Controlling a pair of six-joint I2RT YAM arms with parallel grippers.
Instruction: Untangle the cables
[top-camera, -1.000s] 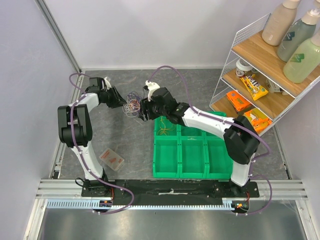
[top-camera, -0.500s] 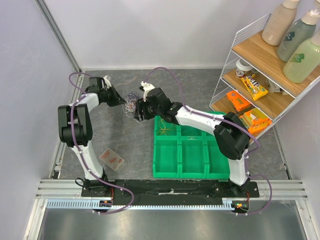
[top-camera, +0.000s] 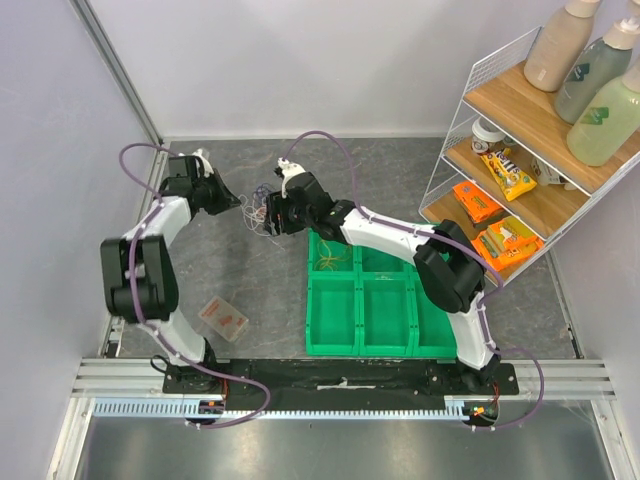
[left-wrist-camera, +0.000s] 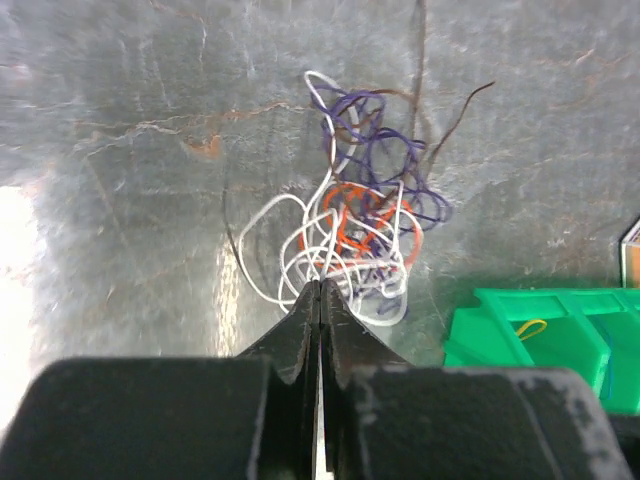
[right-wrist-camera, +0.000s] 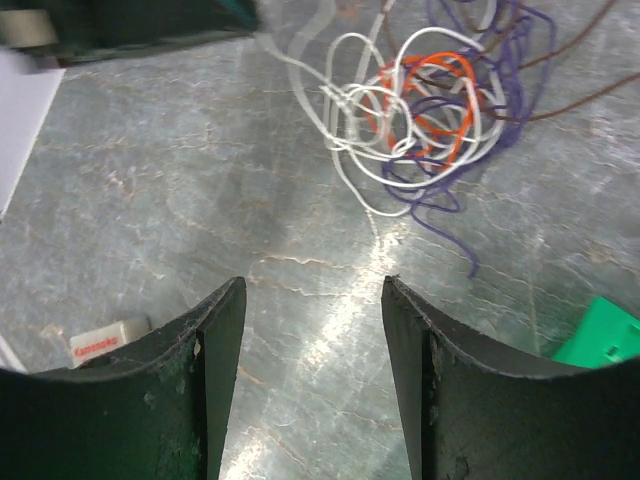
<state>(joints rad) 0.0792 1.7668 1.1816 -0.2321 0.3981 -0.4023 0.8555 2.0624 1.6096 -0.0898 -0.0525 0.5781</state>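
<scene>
The left hand has risen a little since a second ago, and the left jaws have closed. The top view shows the cables (top-camera: 263, 210) only as a small tangle between the two sets of jaws, at 10 o'clock of the green bin (top-camera: 309, 310). The left wrist view shows the left jaws pressed together on a white strand at the tangle's 6 o'clock edge. The right wrist view shows the right jaws standing apart and gripping nothing. There the tangle lies on the surface beyond them toward 1 o'clock, not between them.
</scene>
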